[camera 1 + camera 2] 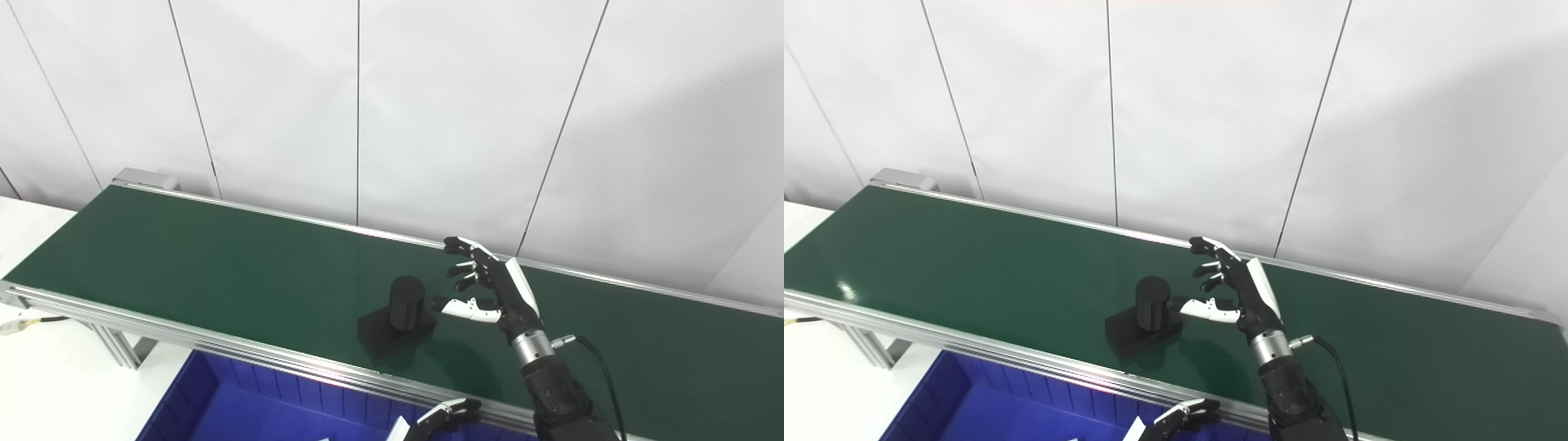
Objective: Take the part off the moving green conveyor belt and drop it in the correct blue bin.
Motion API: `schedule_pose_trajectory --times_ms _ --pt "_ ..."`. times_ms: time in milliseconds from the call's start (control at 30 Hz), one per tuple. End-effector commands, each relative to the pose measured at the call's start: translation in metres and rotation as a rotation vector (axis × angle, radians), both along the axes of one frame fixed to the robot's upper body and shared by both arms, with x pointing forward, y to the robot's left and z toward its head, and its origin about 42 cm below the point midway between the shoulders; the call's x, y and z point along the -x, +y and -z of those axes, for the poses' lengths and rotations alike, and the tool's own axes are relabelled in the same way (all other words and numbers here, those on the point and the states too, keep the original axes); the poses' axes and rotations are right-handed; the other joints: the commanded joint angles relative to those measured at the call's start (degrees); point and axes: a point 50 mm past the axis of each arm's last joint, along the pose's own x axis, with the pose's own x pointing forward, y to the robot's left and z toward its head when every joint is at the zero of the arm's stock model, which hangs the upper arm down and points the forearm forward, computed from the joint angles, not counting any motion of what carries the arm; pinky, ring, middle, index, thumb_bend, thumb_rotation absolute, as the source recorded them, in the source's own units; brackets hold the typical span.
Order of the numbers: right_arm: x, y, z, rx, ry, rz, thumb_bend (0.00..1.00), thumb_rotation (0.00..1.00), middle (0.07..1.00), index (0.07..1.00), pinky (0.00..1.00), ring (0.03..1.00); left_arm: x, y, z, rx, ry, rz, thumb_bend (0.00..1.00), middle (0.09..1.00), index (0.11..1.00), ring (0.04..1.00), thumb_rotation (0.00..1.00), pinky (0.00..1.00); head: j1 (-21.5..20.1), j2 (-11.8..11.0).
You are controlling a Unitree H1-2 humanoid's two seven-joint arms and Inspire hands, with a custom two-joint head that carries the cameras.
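Part [398, 315] sits on the belt [184, 257] near its front rail — a black upright cylinder on an oblong block base, long axis vertical. My right hand [490, 288] hangs just to its right, fingers spread, thumb tip just beside the cylinder, holding nothing. The part lies to the hand's left, so I judge a short leftward reach closes it. Left hand [444, 416] is low at the bin [202, 398] edge — farther off; only fingertips show, cannot tell its state.
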Motion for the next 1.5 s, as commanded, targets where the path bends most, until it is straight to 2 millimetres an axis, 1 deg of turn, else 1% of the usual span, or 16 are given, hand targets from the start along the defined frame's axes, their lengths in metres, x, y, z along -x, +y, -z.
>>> schedule_pose_trajectory --times_ms 0,100,400,633,733,833,900,967,1000,1033,1067,1100,1133,1233,1367,1467 --pt "-0.016 0.012 -0.032 -0.003 -0.072 -0.03 1.0 0.42 0.765 0.806 0.52 0.641 -0.004 -0.008 -0.014 0.046 -0.061 0.006 1.0 0.768 0.801 0.783 0.86 0.79 0.1 0.2" --pt "-0.016 0.012 -0.03 0.011 -0.069 -0.035 1.0 0.4 0.765 0.807 0.52 0.644 -0.003 -0.008 -0.015 0.051 -0.064 0.009 1.0 0.769 0.804 0.786 0.86 0.79 0.3 0.4" --pt "-0.011 0.01 -0.013 0.088 -0.068 -0.031 1.0 0.4 0.785 0.787 0.52 0.654 0.002 -0.005 -0.016 0.052 -0.068 0.003 1.0 0.761 0.797 0.783 0.86 0.78 0.2 0.9" --pt "-0.009 0.01 -0.006 0.141 -0.04 -0.011 0.99 0.35 0.752 0.776 0.51 0.635 0.006 -0.004 -0.018 0.058 -0.073 0.003 1.0 0.762 0.8 0.788 0.86 0.78 0.3 1.6" --pt "-0.009 0.009 -0.003 0.17 -0.025 -0.002 0.96 0.3 0.732 0.769 0.46 0.602 0.006 -0.004 -0.018 0.059 -0.075 0.0 1.0 0.762 0.8 0.787 0.86 0.78 0.3 1.7" --pt "-0.008 0.006 0.005 0.203 0.003 0.02 0.94 0.28 0.728 0.769 0.45 0.585 0.008 -0.003 -0.019 0.061 -0.076 -0.001 1.0 0.761 0.798 0.788 0.87 0.77 0.2 1.9" --pt "-0.007 0.005 0.01 0.219 0.011 0.038 0.9 0.23 0.701 0.754 0.42 0.545 0.008 -0.003 -0.019 0.063 -0.077 0.0 1.0 0.76 0.8 0.784 0.87 0.76 0.1 2.0" --pt "-0.006 0.004 0.013 0.233 0.003 0.058 0.82 0.09 0.655 0.701 0.41 0.505 0.009 -0.003 -0.02 0.066 -0.075 0.0 1.0 0.759 0.801 0.781 0.86 0.76 0.0 2.0" --pt "-0.006 0.004 0.014 0.237 -0.005 0.066 0.8 0.04 0.632 0.675 0.41 0.491 0.009 -0.003 -0.02 0.067 -0.073 0.0 1.0 0.759 0.801 0.781 0.86 0.76 0.0 2.0" --pt "-0.006 0.003 0.016 0.242 -0.009 0.083 0.8 0.03 0.629 0.671 0.41 0.489 0.009 -0.002 -0.02 0.069 -0.072 0.0 1.0 0.759 0.801 0.781 0.86 0.76 -0.2 2.1" --pt "-0.006 0.003 0.017 0.245 -0.011 0.095 0.63 0.01 0.541 0.601 0.36 0.424 0.009 -0.002 -0.02 0.07 -0.071 0.001 1.0 0.759 0.802 0.779 0.86 0.76 -0.2 2.1" --pt "-0.006 0.003 0.018 0.248 -0.017 0.108 0.57 0.01 0.511 0.578 0.35 0.402 0.009 -0.002 -0.02 0.067 -0.074 0.002 1.0 0.759 0.802 0.779 0.86 0.76 -0.4 2.2" --pt "-0.006 0.003 0.018 0.249 -0.023 0.116 0.54 0.0 0.496 0.556 0.34 0.391 0.01 -0.002 -0.02 0.066 -0.077 0.003 1.0 0.759 0.805 0.779 0.87 0.76 -0.4 2.2" --pt "-0.006 0.002 0.018 0.265 -0.046 0.14 0.52 0.0 0.498 0.503 0.35 0.403 0.01 -0.001 -0.02 0.067 -0.076 0.004 1.0 0.758 0.81 0.779 0.87 0.76 -0.5 2.2" --pt "-0.005 0.0 0.018 0.277 -0.068 0.152 0.52 0.0 0.486 0.493 0.37 0.408 0.01 -0.002 -0.021 0.076 -0.068 0.003 1.0 0.757 0.81 0.778 0.87 0.76 -0.6 2.2" --pt "-0.003 -0.001 0.019 0.262 -0.063 0.143 0.52 0.0 0.474 0.518 0.35 0.393 0.01 -0.001 -0.021 0.076 -0.069 0.005 1.0 0.758 0.815 0.781 0.87 0.77 -0.8 2.2"
